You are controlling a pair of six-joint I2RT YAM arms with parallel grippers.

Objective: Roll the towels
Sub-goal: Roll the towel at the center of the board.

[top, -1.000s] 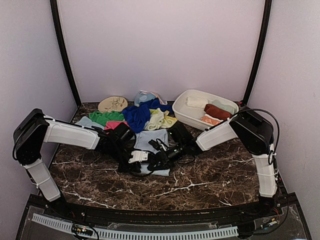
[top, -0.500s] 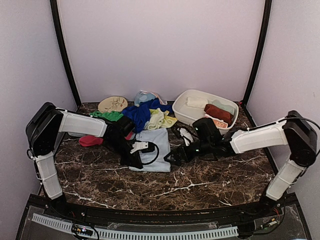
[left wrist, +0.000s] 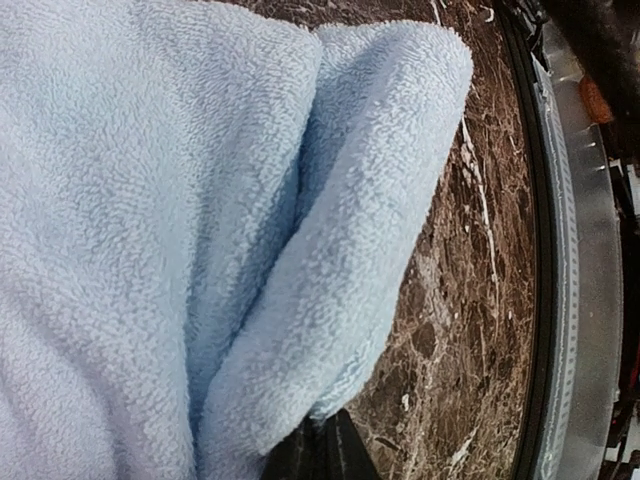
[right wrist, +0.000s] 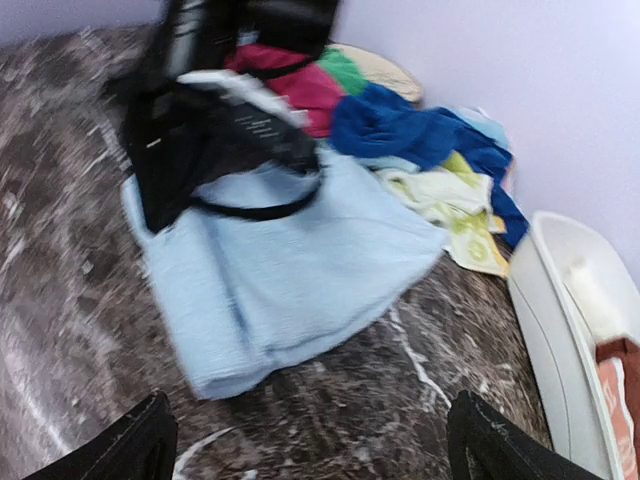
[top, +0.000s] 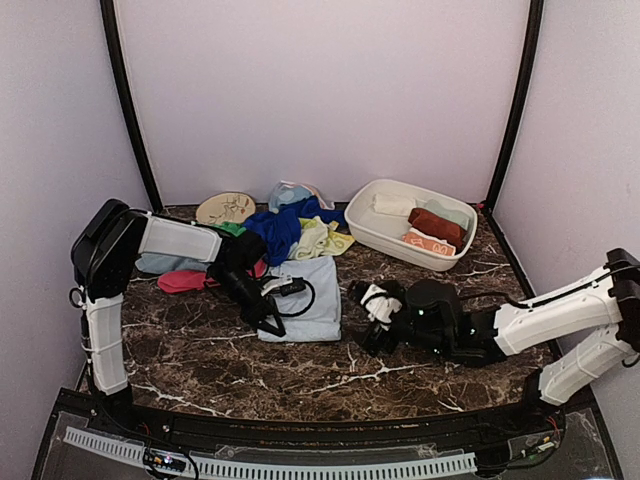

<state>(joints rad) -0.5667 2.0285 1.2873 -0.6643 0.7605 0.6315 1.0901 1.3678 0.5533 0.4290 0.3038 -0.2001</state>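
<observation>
A pale blue towel [top: 305, 288] lies folded on the marble table, with its near-left corner doubled over. My left gripper [top: 267, 321] is shut on that corner; in the left wrist view the dark tips [left wrist: 322, 445] pinch the edge of the pale blue towel [left wrist: 200, 230]. My right gripper [top: 366, 338] is above the table to the right of the towel, open and holding nothing. In the right wrist view its gripper [right wrist: 315, 450] has wide-apart fingers, and the pale blue towel [right wrist: 290, 270] lies beyond them.
Behind lie loose towels: royal blue [top: 275, 228], lime-yellow [top: 320, 238], green [top: 230, 228] and pink-red [top: 185, 281]. A white basin [top: 372, 232] at back right holds rolled towels, white [top: 392, 204] and rust-brown [top: 435, 223]. A tan disc [top: 225, 208] sits at back left.
My right gripper has let go of the pale blue towel, opened and drawn back to the right and up. The left gripper has stayed shut on the towel's near corner.
</observation>
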